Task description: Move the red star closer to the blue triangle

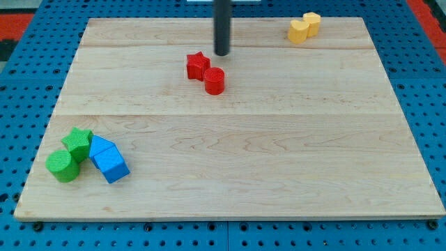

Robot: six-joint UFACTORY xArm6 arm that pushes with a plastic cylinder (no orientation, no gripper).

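Note:
The red star (pixel 197 65) lies on the wooden board near the view's top centre, touching a red cylinder (pixel 214 81) at its lower right. My tip (pixel 222 54) stands just above and to the right of the red star, a small gap from it. Two blue blocks sit together at the view's lower left: a blue triangle-like block (pixel 101 148) and a blue cube-like block (pixel 112 164) touching it. Their exact shapes are hard to tell apart.
A green star (pixel 77 141) and a green cylinder (pixel 63 166) sit left of the blue blocks, touching them. Two yellow blocks (pixel 304 27) lie at the view's top right. The board (pixel 279 153) rests on a blue pegboard.

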